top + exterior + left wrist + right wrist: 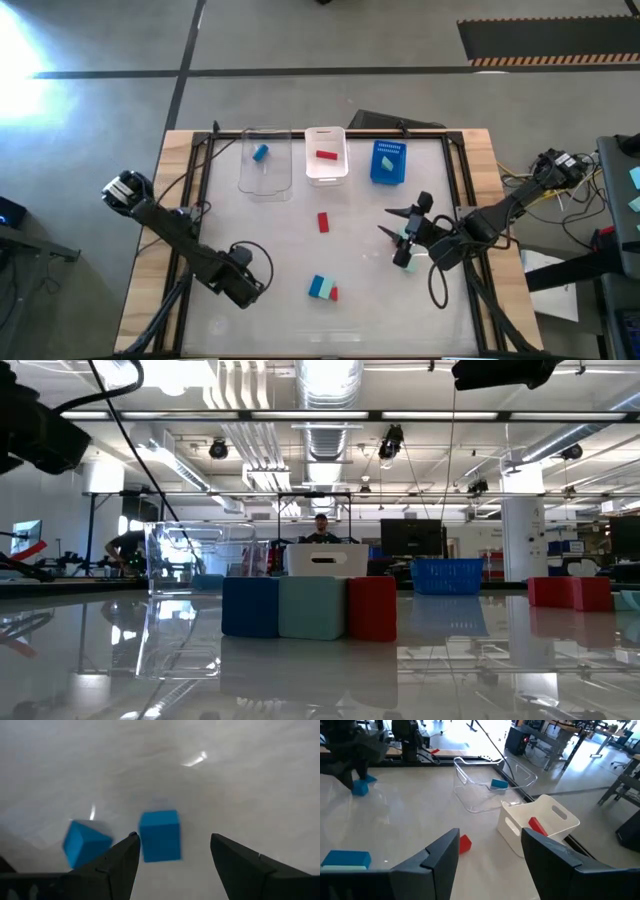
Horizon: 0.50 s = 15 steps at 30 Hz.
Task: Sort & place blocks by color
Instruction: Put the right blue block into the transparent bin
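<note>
the white bin [326,155] sits at the far side of the table [250,225], and everything here is placed from it. it holds one red block [326,154]. just to its left stands the clear bin [265,162] with a blue block [260,152] inside; just to its right stands the blue bin [388,162] with a mint block [388,161] in it.

on the open table in front of the white bin lies another red block [323,221], alone. farther toward the near edge, roughly in line with the white bin, is a small cluster [322,289]: a blue piece, a mint piece and a red piece touching side by side. the low view shows them as a blue block [250,606], a mint block [313,608] and a red block [372,607] in a row.

the right gripper [397,232] is over the table in front of the blue bin, to the right of the lone red block, its fingers spread apart and holding nothing. a mint block [406,240] lies just beside it.

the left gripper [243,282] is near the front of the table, left of the cluster and well away from the white bin. its wrist view shows the fingers [117,865] open, with two blue blocks [160,836] on the table ahead of them, neither gripped.
</note>
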Tool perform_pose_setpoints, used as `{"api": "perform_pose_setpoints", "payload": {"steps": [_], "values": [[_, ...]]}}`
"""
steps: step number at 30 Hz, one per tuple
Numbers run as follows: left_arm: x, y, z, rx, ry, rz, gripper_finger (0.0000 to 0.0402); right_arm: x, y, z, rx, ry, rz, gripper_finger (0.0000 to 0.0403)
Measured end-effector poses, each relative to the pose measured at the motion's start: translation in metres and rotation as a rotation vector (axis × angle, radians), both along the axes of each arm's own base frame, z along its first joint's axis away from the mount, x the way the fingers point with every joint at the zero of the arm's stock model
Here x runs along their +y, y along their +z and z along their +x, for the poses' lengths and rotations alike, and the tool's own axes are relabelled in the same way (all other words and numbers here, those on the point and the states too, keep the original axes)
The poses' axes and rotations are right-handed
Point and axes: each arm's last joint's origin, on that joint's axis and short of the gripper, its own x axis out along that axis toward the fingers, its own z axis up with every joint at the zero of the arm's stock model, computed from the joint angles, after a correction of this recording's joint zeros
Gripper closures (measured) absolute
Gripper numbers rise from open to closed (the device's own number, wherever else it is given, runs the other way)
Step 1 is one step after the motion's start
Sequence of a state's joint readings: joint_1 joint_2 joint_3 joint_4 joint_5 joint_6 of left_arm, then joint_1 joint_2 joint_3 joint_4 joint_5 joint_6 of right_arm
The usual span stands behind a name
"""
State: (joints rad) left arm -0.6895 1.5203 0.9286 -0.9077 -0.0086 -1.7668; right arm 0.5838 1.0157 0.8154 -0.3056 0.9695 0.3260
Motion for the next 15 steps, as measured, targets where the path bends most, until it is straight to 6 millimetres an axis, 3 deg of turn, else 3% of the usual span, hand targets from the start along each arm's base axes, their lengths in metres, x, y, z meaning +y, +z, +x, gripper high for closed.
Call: {"api": "perform_pose_setpoints", "payload": {"steps": [15], "values": [[-0.005,-0.019,0.004,0.073,-0.006,0.032,0.0176,0.000,0.000,0.000,0.006,0.004,-0.011,0.0200]]}}
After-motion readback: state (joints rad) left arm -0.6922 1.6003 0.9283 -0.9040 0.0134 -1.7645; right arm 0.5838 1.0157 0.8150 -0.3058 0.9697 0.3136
